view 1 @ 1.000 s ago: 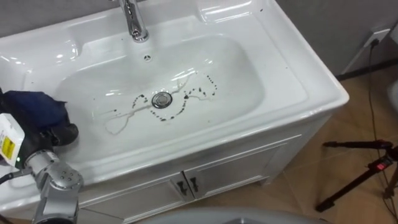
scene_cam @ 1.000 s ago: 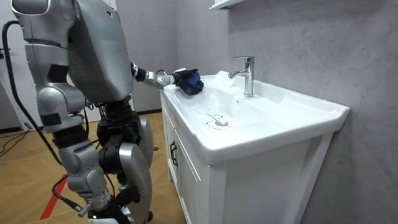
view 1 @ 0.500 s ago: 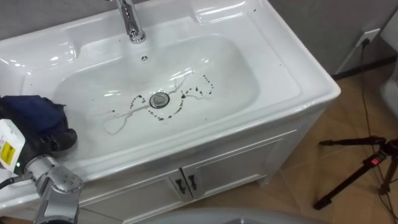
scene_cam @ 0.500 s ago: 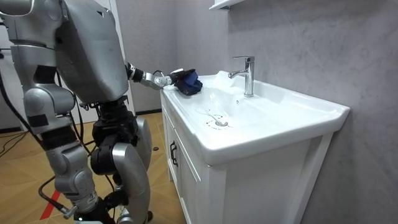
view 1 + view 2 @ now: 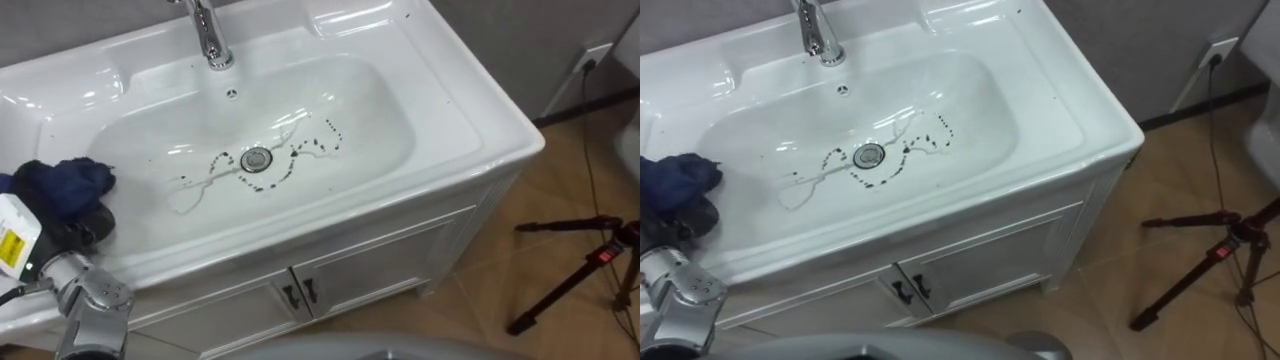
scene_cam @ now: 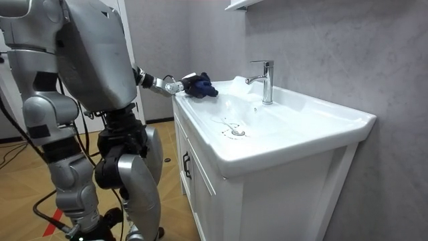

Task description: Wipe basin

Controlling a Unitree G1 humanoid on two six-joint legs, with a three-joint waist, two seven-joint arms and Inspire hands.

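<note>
A white basin [image 5: 400,95] is set in a cabinet top, with a chrome faucet [image 5: 208,35] at the back. Black smears [image 5: 300,150] ring the drain [image 5: 257,158] and trail off to the left. My left hand [image 5: 80,228] is at the basin's left rim, its dark fingers curled on a dark blue cloth [image 5: 60,185] that bunches on top of them. The room view has the cloth [image 6: 199,86] at the far end of the counter. My right hand [image 6: 79,229] hangs low at my side there, too small to read.
I stand at the front of the cabinet, whose two doors [image 5: 300,290] are closed. A black tripod [image 5: 590,265] stands on the wooden floor to the right. A wall socket [image 5: 598,55] with a cable is behind it.
The cloth in my left hand has sunk a little and spread toward the basin's left rim. In the room view my body has shifted slightly toward that view's left.
</note>
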